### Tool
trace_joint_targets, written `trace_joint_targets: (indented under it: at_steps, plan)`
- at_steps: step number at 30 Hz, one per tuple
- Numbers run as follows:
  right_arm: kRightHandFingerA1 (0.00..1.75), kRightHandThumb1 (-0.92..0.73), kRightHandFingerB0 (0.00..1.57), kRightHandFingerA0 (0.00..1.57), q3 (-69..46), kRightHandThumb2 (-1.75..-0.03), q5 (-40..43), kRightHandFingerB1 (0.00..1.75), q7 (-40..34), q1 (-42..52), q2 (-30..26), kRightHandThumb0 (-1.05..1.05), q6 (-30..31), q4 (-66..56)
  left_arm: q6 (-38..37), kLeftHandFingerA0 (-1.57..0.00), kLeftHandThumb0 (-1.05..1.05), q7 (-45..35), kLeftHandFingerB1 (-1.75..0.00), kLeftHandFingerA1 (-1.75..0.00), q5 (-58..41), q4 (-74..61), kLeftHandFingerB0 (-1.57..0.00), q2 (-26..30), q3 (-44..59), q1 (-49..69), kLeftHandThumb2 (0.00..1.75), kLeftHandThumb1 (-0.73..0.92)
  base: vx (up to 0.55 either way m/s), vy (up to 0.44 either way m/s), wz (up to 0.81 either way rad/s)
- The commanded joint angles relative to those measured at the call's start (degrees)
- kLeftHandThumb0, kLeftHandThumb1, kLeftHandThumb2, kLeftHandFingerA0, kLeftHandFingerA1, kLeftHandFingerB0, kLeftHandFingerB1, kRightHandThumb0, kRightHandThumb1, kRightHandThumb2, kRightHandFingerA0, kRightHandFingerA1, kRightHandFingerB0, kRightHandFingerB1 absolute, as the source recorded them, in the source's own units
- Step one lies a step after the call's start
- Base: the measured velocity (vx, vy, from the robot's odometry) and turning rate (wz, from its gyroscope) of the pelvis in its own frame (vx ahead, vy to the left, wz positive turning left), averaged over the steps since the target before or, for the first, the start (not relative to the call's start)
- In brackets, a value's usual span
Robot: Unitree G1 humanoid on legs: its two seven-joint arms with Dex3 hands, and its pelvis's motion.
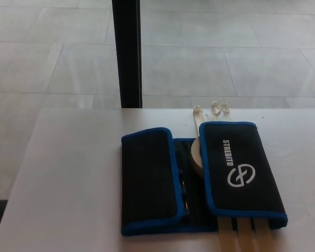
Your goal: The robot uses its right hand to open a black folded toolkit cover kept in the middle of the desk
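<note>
A black toolkit cover (199, 178) with blue trim lies on the white desk (68, 184), near the middle and toward the front. Its left flap (149, 181) is folded over the centre. Its right flap (240, 170), printed with a white logo and lettering, is also folded inward and sits slightly raised. Between the two flaps a narrow strip of the inside shows, with tool bits (185, 194) and a beige roll (196, 155). Neither of my hands shows in the head view.
Beige strips stick out from under the cover at its far edge (212, 109) and its near edge (244, 236). A black vertical post (127, 52) stands behind the desk's far edge, with a tiled floor beyond.
</note>
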Motion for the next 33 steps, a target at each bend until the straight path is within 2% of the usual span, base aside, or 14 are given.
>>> trace_joint_targets:
  at_steps: [1,2,5,8,9,11,12,13,17,18,26,30,31,33]
  plan:
    - [0.86,-0.73,0.27,0.56,-13.52,-0.62,13.45,0.49,-7.5,-4.75,-5.98,-0.59,-2.9,1.75,1.41,-0.51,-1.02,4.96,-1.44,-1.67,-4.49,4.08,-0.37,2.39,4.67,-2.08,1.4,0.3,0.0,0.0,0.08]
    - [0.84,-0.75,0.23,0.56,-15.62,-0.62,15.06,0.48,-6.56,-4.94,-6.61,-0.61,-1.69,0.12,1.38,-0.98,-0.9,4.84,-0.99,-1.49,-4.48,4.15,-0.15,2.36,4.91,-2.15,1.32,0.27,0.0,0.0,0.0]
    - [0.86,-0.58,0.2,0.66,-20.01,-0.93,17.13,0.53,-7.93,-6.75,-10.18,-0.63,2.29,-1.47,1.52,-0.58,-1.0,5.24,-1.36,-1.62,-3.32,4.38,-0.39,2.47,4.24,-2.18,1.38,0.35,0.0,0.0,0.0]
    - [0.89,-0.74,0.27,0.72,-22.78,-0.62,17.91,0.47,-9.26,-9.59,-13.12,-0.62,2.9,-1.39,1.54,-0.98,-0.93,5.75,-1.0,-1.5,-3.31,4.11,-0.16,2.45,4.34,-2.18,1.36,0.33,0.0,0.0,0.0]
    - [1.02,-0.74,0.26,0.66,-24.44,-0.62,19.27,0.49,-8.35,-11.27,-14.77,-0.62,3.59,-1.9,1.63,-0.46,-0.98,5.6,-1.48,-1.59,-3.45,4.27,-0.28,2.57,4.45,-2.27,1.39,0.33,0.0,0.0,0.0]
    - [0.98,-0.73,0.26,0.72,-26.81,-0.61,20.94,0.5,-8.02,-14.38,-17.13,-0.64,4.33,-4.09,1.33,-0.71,-1.04,5.57,-0.96,-1.41,-3.52,4.44,0.0,2.61,4.5,-2.18,1.42,0.36,0.0,0.0,0.0]
    - [1.02,-0.71,0.28,0.72,-27.13,-0.61,20.93,0.47,-8.27,-15.09,-17.59,-0.64,4.76,-4.65,1.25,-0.46,-1.0,5.59,-1.47,-1.58,-3.59,4.55,-0.27,2.62,4.54,-2.19,1.36,0.34,0.0,0.0,0.0]
    - [0.91,-0.56,0.26,0.8,-27.31,-0.98,20.95,0.56,-9.3,-17.8,-19.44,-0.65,6.53,-6.83,1.09,-0.66,-1.01,5.31,-0.94,-1.37,-3.84,4.66,0.0,2.62,4.72,-2.18,1.41,0.36,0.0,0.0,0.0]
    - [0.83,-0.71,0.32,0.7,-28.25,-0.61,21.39,0.44,-8.95,-21.02,-20.92,-0.59,8.75,-9.86,1.19,-0.58,-1.01,5.37,-0.94,-1.32,-3.77,4.76,0.0,2.66,4.69,-2.33,1.4,0.36,0.0,0.0,0.0]
    - [0.81,-0.72,0.34,0.75,-27.58,-0.6,20.88,0.42,-9.8,-22.96,-21.78,-0.6,10.23,-11.39,1.35,-0.48,-1.0,5.51,-1.48,-1.57,-3.73,4.79,-0.27,2.69,4.64,-2.37,1.35,0.35,0.0,0.0,0.0]
    - [0.78,-0.7,0.38,0.77,-20.73,-0.61,19.64,0.41,-6.38,-28.41,-19.52,-0.62,12.57,-25.68,1.22,-0.97,-0.95,5.47,-0.98,-1.51,-4.07,5.05,-0.11,2.96,4.36,-2.72,1.37,0.35,0.0,0.0,0.02]
    - [0.74,-0.62,0.35,0.91,-12.78,-0.65,17.77,0.35,-5.07,-26.07,-15.3,-0.65,15.57,-40.88,1.07,-0.48,-1.0,5.14,-1.47,-1.58,-4.58,5.05,-0.25,2.86,4.78,-2.76,1.35,0.34,0.0,0.0,0.0]
    - [0.72,-0.68,0.38,0.91,-11.17,-0.61,18.48,0.36,-4.03,-25.84,-14.14,-0.64,16.33,-43.87,1.15,-0.85,-0.99,5.06,-0.93,-1.45,-4.46,5.04,0.0,2.91,4.65,-2.76,1.38,0.35,0.0,0.0,0.0]
    - [0.77,-0.68,0.37,0.8,-7.19,-0.61,18.93,0.44,-2.06,-24.43,-12.37,-0.72,18.02,-50.02,1.04,-0.49,-1.01,5.34,-1.48,-1.57,-4.08,5.05,-0.27,2.92,4.33,-2.71,1.35,0.35,0.0,0.0,0.0]
